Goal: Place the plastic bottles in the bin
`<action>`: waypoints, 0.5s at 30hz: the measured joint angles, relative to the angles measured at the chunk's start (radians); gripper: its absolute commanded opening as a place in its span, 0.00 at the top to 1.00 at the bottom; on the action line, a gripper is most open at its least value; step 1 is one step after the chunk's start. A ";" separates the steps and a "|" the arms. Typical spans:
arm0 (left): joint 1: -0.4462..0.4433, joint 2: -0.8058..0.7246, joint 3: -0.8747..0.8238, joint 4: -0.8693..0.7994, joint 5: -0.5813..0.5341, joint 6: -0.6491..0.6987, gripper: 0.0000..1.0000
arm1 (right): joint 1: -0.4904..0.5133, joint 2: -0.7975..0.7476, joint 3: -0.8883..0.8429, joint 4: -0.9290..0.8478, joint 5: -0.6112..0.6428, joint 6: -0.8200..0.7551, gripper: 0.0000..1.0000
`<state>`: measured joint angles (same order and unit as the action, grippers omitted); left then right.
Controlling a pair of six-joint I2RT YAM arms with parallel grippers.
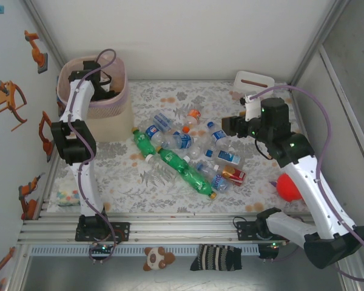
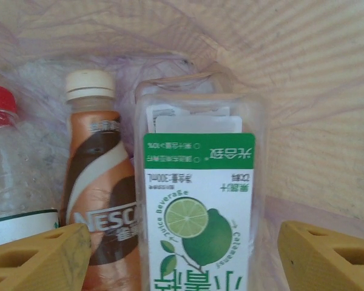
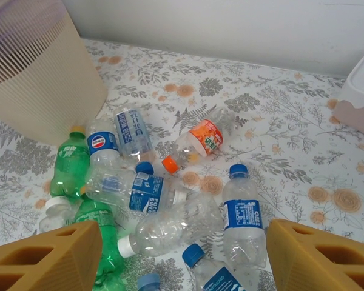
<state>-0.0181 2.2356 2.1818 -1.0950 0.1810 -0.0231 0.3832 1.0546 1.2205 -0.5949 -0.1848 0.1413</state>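
Left gripper [image 2: 182,257] sits inside the bin [image 1: 109,112], jaws wide, clear of the lime-label bottle [image 2: 197,200] between them. Brown bottle [image 2: 100,182] and red-capped bottle [image 2: 3,157] alongside. Early on: most plastic bottles [image 1: 185,154] heaped on counter [image 1: 139,188]. Right gripper [image 3: 182,254] hovers above heap, jaws apart, empty.

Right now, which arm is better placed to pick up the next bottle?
Right. Its open fingers hover over the loose bottles on the table; the left arm's fingers are down inside the bin, beside a lime-label bottle.
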 measured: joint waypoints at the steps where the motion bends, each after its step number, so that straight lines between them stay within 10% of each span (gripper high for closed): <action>1: 0.000 -0.002 0.000 0.000 0.000 0.000 0.19 | 0.000 0.001 0.000 -0.003 0.001 0.000 0.29; 15: 0.000 -0.098 0.077 -0.028 0.025 -0.011 0.20 | 0.000 0.095 0.034 -0.080 0.052 0.004 0.31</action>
<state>-0.0181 2.1376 2.2593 -1.1229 0.2058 -0.0341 0.3832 1.1496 1.2545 -0.6750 -0.1329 0.1452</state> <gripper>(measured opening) 0.804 0.691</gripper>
